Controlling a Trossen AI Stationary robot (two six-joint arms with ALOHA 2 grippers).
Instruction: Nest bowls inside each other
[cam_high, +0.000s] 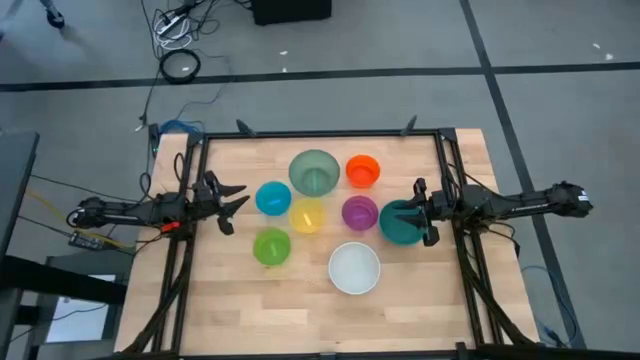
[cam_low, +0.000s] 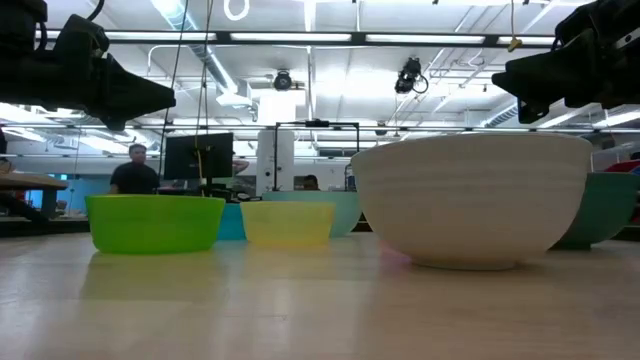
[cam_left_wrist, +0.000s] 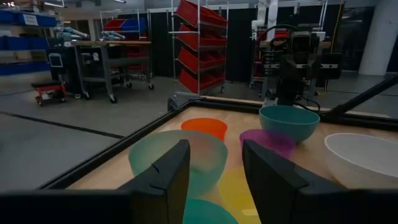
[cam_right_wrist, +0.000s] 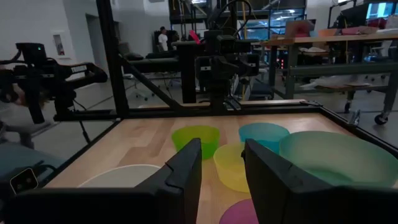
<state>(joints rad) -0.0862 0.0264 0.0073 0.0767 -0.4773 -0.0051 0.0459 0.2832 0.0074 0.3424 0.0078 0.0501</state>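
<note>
While open, right gripper (cam_high: 427, 224) — over teal bowl (cam_high: 398, 224)

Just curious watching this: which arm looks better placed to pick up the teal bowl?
The right. Its gripper hangs above the teal bowl, while the left gripper waits open across the table by the blue bowl.

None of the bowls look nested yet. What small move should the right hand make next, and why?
Probably tilt down and lower to the teal bowl's rim. The right hand sits open well above it, and the larger white bowl stands empty close by, a fitting place to nest it.
</note>
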